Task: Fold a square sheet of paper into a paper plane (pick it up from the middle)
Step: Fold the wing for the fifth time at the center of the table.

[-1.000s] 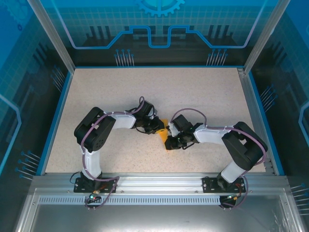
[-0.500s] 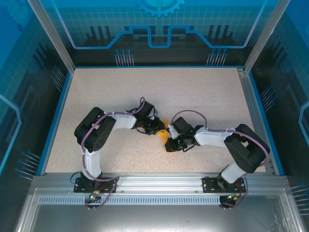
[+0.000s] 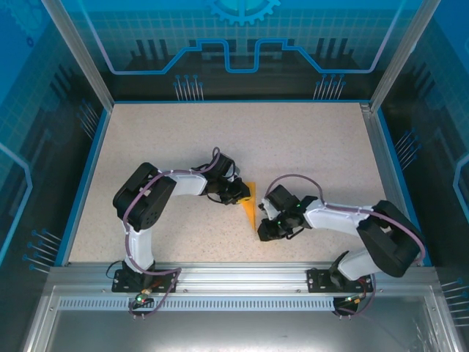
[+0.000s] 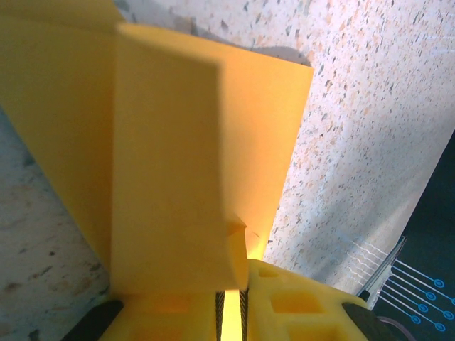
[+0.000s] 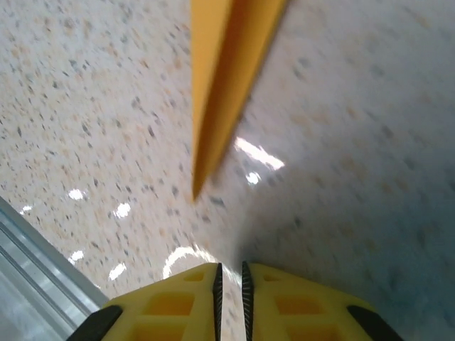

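Mid-surface (image 3: 183,139), between both arms, sits the paper plane (image 3: 249,208). The left fingers (image 4: 291,305) pinch its wide end; the right fingers (image 5: 284,302) are nearly pressed together on nothing, just short of the sharp tip. I'd guess it's featherlight, floppy and crease-prone, so grab the layered centre ridge, not a wing. Underside folds are hidden, and the right wrist view is blurry.

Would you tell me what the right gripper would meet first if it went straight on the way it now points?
Most likely the sharp tip of the paper plane, which lies just ahead of the right gripper; angled downward, it might touch the table first, since depth is unclear.
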`<state>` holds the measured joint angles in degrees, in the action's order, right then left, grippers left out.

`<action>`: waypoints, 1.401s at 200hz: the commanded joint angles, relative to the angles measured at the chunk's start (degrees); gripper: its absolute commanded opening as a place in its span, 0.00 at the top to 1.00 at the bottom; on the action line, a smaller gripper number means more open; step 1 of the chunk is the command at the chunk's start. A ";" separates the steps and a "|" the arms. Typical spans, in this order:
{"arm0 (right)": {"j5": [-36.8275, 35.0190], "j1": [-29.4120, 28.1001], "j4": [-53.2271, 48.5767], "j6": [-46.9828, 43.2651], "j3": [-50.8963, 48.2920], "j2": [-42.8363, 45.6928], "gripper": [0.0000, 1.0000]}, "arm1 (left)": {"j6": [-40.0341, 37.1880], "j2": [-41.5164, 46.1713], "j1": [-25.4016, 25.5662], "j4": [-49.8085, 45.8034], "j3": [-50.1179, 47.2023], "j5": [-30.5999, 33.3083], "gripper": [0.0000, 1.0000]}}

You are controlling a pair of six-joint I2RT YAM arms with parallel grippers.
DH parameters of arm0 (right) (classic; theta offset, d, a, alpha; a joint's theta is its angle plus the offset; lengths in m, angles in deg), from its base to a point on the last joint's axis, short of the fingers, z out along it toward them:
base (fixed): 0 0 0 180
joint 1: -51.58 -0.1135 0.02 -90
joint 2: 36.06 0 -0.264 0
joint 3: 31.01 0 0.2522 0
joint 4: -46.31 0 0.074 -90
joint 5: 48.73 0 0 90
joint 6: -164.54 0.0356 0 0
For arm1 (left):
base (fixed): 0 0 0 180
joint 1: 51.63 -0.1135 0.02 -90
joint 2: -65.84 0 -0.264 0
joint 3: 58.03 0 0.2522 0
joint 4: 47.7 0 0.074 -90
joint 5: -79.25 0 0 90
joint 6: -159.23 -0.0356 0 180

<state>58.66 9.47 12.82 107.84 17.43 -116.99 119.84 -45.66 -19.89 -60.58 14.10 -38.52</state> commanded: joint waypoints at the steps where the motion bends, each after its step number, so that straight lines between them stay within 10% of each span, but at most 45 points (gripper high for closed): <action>1: 0.74 2.15 1.15 4.44 -0.19 4.71 0.82 | -0.38 -3.19 -0.37 -4.95 -1.41 4.43 0.83; 81: 6.55 5.42 25.25 17.10 2.29 -4.82 0.91 | -0.34 -3.19 -0.39 -4.40 -1.64 4.13 0.84; 185: 13.97 6.35 32.40 15.66 -3.47 -17.27 0.91 | -0.22 -3.55 -0.40 -4.61 -1.50 4.39 0.84; 280: 15.77 3.13 23.14 8.33 -10.53 -10.12 0.90 | 0.39 -3.46 -0.43 -4.76 -1.68 4.97 0.84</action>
<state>72.28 14.93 49.04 119.27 9.88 -127.81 119.90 -45.75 -19.91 -60.55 14.10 -38.54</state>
